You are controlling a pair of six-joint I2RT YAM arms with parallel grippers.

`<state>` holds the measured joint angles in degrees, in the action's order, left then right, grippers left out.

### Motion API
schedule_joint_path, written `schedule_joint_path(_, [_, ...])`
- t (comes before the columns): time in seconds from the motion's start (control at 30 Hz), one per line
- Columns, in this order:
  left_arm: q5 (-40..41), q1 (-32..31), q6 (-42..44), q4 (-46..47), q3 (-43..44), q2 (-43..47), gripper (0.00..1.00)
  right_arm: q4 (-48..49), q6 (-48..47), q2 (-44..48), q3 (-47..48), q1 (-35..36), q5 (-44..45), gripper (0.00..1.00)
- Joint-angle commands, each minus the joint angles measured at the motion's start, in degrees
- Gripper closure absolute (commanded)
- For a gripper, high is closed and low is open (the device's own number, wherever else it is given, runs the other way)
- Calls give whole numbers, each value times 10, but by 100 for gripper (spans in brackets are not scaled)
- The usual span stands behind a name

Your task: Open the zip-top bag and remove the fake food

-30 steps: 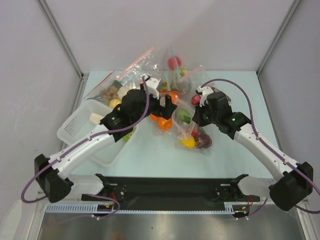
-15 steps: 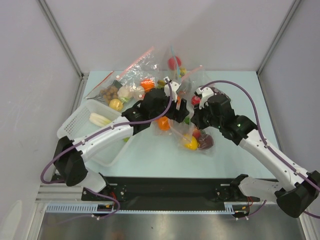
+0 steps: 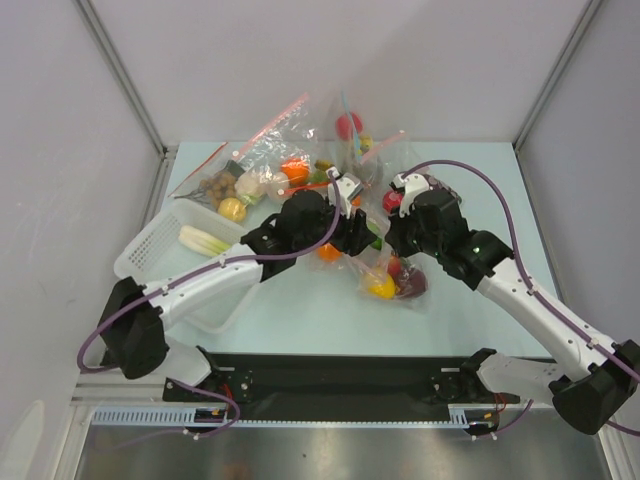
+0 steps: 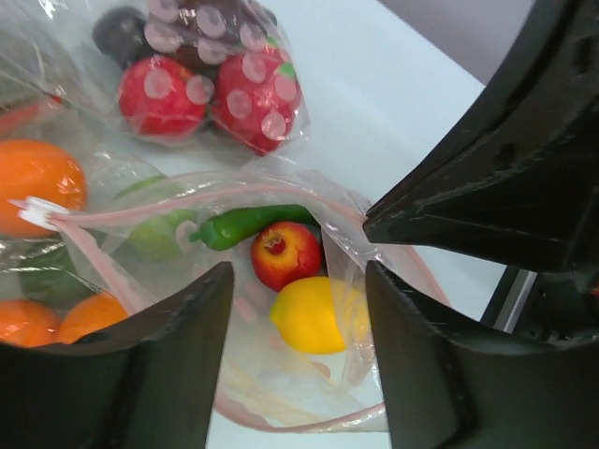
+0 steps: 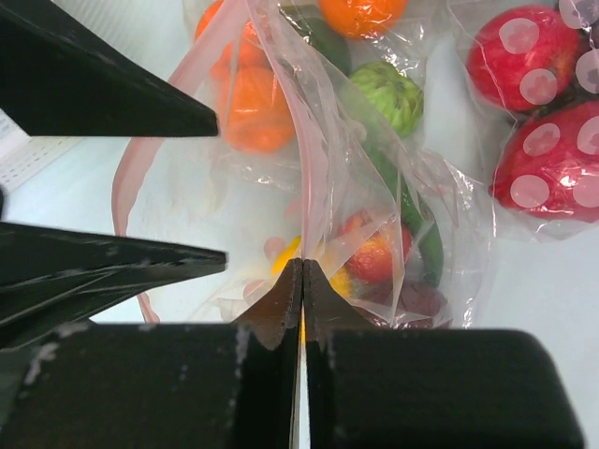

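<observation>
Left wrist: lemon (image 4: 309, 316) inside zip-top bag (image 4: 187, 208)

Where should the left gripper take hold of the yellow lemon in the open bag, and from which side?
Pinch the lemon across its narrow middle, entering through the open mouth of the zip-top bag; it lies exposed there beside the apple.

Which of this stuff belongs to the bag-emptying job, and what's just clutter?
Job:
- zip-top bag, edge pinched by the right gripper
- lemon, red apple and green pepper inside it
- left gripper, open at the bag's mouth

Lying about:
- bag of spotted red berries
- bag of brown balls
</observation>
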<state>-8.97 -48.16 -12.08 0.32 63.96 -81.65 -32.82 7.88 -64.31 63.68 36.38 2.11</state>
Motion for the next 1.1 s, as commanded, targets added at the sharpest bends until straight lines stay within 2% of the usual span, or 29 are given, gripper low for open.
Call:
schedule_joint_path(0.0, [-14, -3, -1, 1, 27, -36, 40, 8, 2, 7, 28, 2, -3, 100])
schedule_joint_path(0.13, [-10, -3, 8, -55, 63, -75, 41, 7, 2, 8, 43, 4, -16, 100])
schedule_joint_path(0.33, [-54, -5, 12, -67, 63, -115, 40, 21, 16, 31, 44, 13, -34, 100])
schedule_joint_path(0.5, [-115, -18, 30, -33, 24, -123, 38, 21, 21, 36, 43, 21, -30, 100])
schedule_joint_path(0.63, [-195, -25, 42, 17, -23, -127, 37, 23, 24, 31, 32, 22, -21, 100])
schedule_joint_path(0.73, [-206, -29, 44, 28, -31, -143, 36, 25, 30, 31, 22, 22, -21, 100])
schedule_joint_path(1.07, [-181, -46, 44, 100, -44, -185, 19, 29, 39, 46, -21, 23, -6, 100])
